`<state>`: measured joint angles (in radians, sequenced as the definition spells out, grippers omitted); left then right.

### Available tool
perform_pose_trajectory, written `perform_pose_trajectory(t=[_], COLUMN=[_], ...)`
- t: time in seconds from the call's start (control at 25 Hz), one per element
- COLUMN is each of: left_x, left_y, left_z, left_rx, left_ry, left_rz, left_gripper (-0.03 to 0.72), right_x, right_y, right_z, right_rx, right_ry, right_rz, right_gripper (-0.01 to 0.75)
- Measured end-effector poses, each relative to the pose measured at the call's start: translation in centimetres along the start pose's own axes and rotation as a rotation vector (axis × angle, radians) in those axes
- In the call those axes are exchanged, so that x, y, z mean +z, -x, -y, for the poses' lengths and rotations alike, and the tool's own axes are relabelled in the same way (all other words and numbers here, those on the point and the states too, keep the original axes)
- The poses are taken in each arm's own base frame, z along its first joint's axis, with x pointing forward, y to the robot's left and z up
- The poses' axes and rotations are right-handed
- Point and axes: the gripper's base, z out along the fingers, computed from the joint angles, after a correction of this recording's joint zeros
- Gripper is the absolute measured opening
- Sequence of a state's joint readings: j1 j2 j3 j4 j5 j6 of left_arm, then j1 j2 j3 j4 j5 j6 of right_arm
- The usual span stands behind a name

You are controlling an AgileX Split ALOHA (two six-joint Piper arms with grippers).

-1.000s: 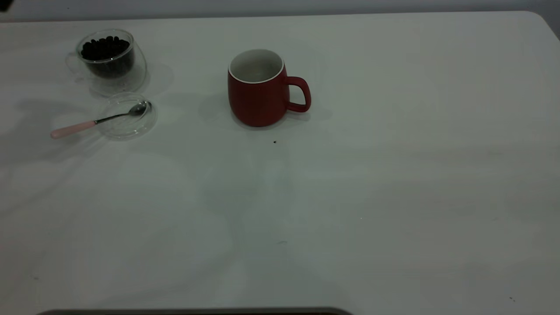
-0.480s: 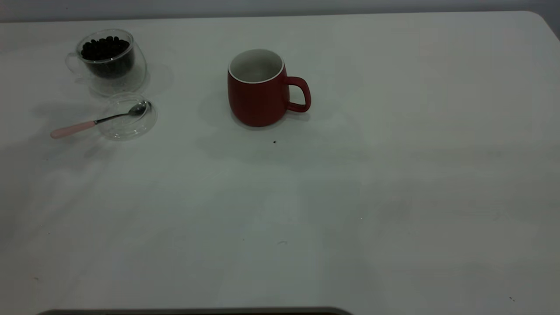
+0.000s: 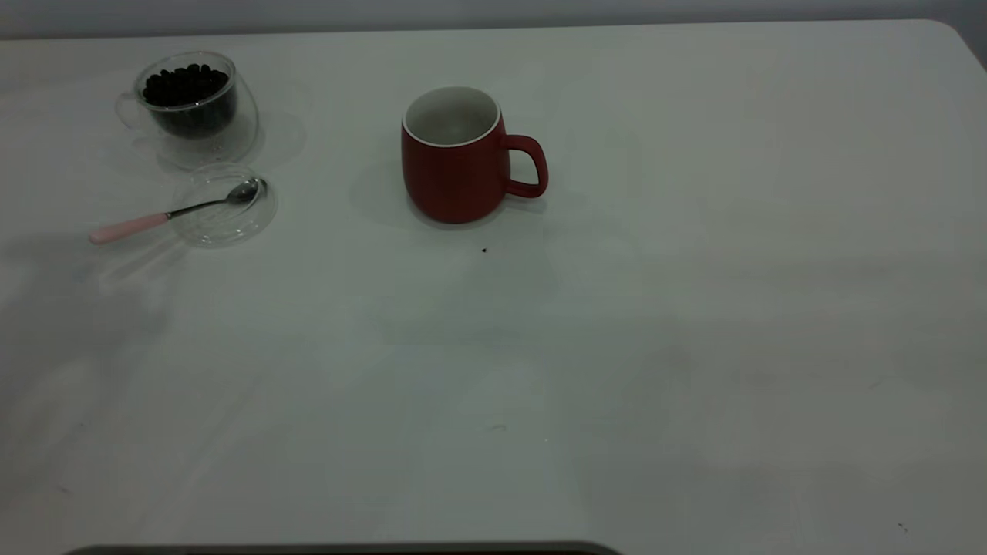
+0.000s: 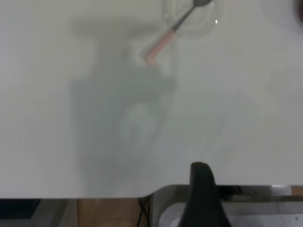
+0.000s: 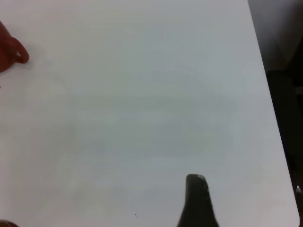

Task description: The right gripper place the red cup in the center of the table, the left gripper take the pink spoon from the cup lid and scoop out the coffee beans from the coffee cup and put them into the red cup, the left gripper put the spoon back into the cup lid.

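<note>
The red cup (image 3: 456,158) stands upright near the middle of the far half of the table (image 3: 617,347), handle to the right, and looks empty. The coffee cup (image 3: 193,104) with coffee beans (image 3: 185,85) stands at the far left. The cup lid (image 3: 225,204) lies just in front of it. The pink spoon (image 3: 166,214) rests with its bowl in the lid and its handle pointing left. Neither gripper shows in the exterior view. The left gripper (image 4: 201,189) hangs over the table's near edge, far from the spoon (image 4: 163,40). The right gripper (image 5: 196,198) hangs over bare table, far from the red cup (image 5: 9,52).
A tiny dark speck (image 3: 484,250) lies just in front of the red cup. The table's right edge (image 5: 265,94) shows in the right wrist view. A dark strip (image 3: 347,549) runs along the table's near edge.
The cups, lid and spoon have not moved. The arms' shadows on the table have shifted toward the near side. A dark arm part at the far left corner has left the view.
</note>
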<state>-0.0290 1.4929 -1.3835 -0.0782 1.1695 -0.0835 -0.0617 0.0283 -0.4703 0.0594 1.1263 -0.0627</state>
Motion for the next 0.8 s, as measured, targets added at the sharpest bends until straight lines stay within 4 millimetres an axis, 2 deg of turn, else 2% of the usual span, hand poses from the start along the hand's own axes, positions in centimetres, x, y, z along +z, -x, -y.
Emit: perform_pose_trajectory(t=[0.12,0.28,0.48,0.64,0.8], left_x=[-0.6,0.1,1.2,0.6,-0.6], left_y=[-1.3,-3.5,-9.0,-13.1,-17.5], left_z=[-0.1,-0.3,-1.0,-1.6,-1.9], left_rx=[-0.001,0.015,0.054,0.099,0.116], left_ry=[-0.003,0.001,0.013,0.024,0.02], left_rz=[0.007,-0.035,-0.101,-0.065,0.042], left_gripper=[0.586,0.586,0.586,0.586,0.586], right_x=[0.0,0.0,0.0,0.0,0.0], right_y=[0.0,0.0,0.0,0.0,0.0], right_z=[0.0,0.0,0.0,0.0,0.0], right_rx=[0.0,0.0,0.0,0.0,0.0], right_ry=[0.0,0.0,0.0,0.0,0.0], right_rz=[0.0,0.0,0.0,0.0,0.0], right_gripper=[0.591,0.591,0.591,0.591,0.591])
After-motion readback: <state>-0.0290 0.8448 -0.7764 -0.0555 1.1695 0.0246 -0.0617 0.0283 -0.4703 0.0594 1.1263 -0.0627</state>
